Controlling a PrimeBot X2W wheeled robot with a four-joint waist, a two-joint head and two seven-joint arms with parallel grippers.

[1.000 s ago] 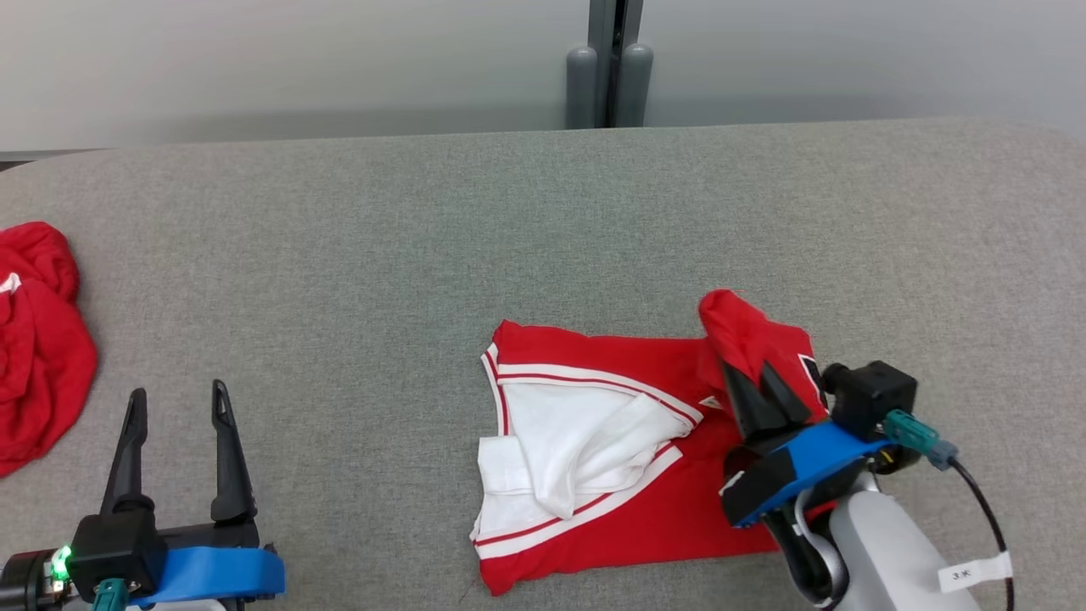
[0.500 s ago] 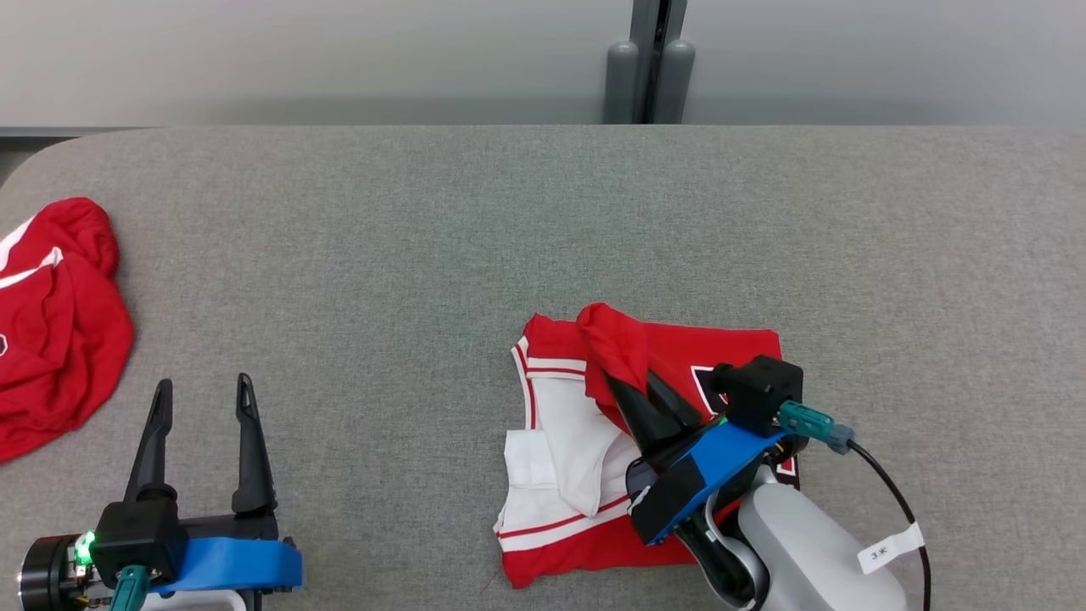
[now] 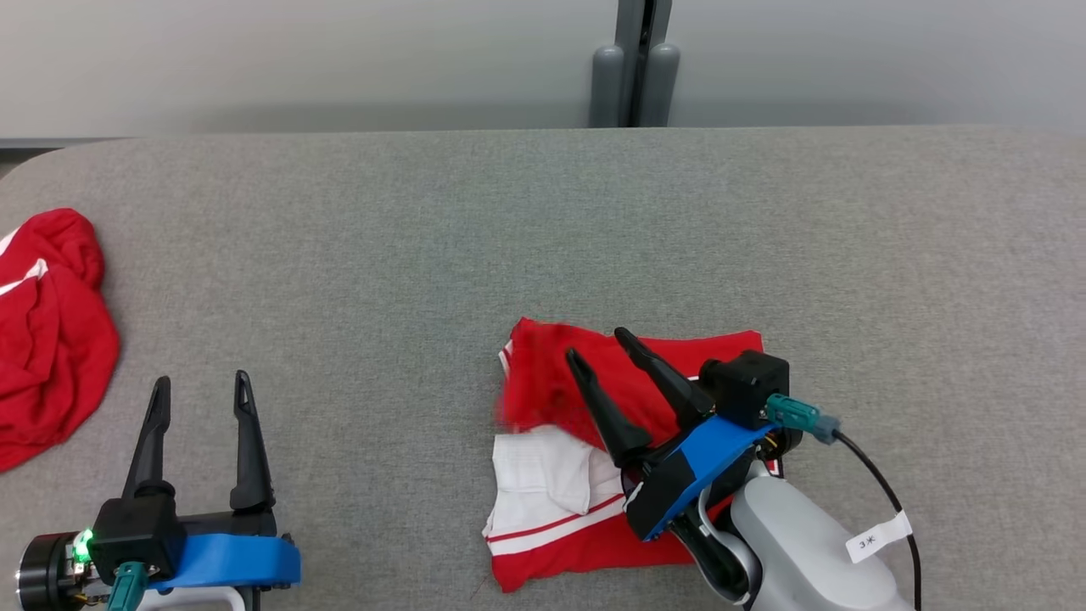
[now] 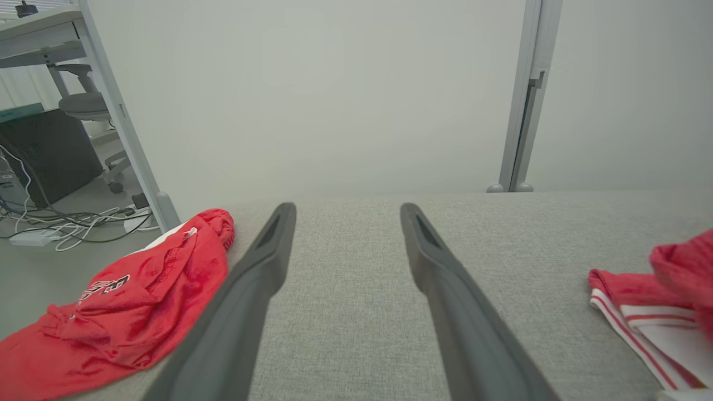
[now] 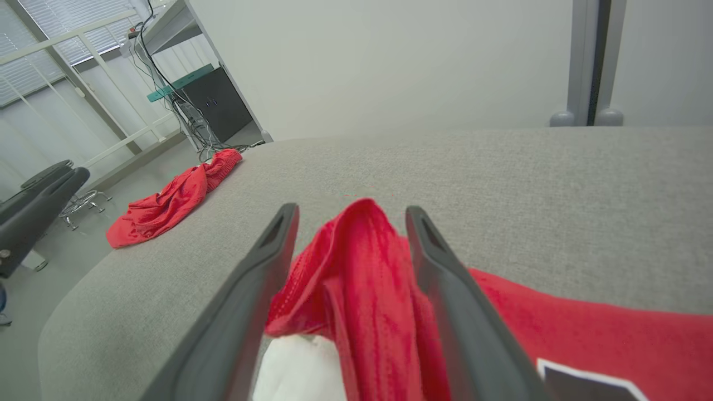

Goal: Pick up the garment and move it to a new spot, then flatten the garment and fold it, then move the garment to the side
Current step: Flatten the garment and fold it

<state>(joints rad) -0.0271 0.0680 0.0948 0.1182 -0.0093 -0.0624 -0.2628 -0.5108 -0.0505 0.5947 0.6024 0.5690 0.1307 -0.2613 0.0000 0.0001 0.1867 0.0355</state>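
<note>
The right jaws have just spread, dropping the red jersey (image 3: 543,382) flap over: one fold made. The left jaws are spread, idle.

A pale wall (image 3: 339,59) and grey post (image 3: 632,64) stand behind the grey table (image 3: 543,212).

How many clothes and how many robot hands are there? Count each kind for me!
Clothes: 2, the red and white garment in the middle and the red garment at the left
Robot hands: 2, the left hand and the right hand
Total: 4
</note>
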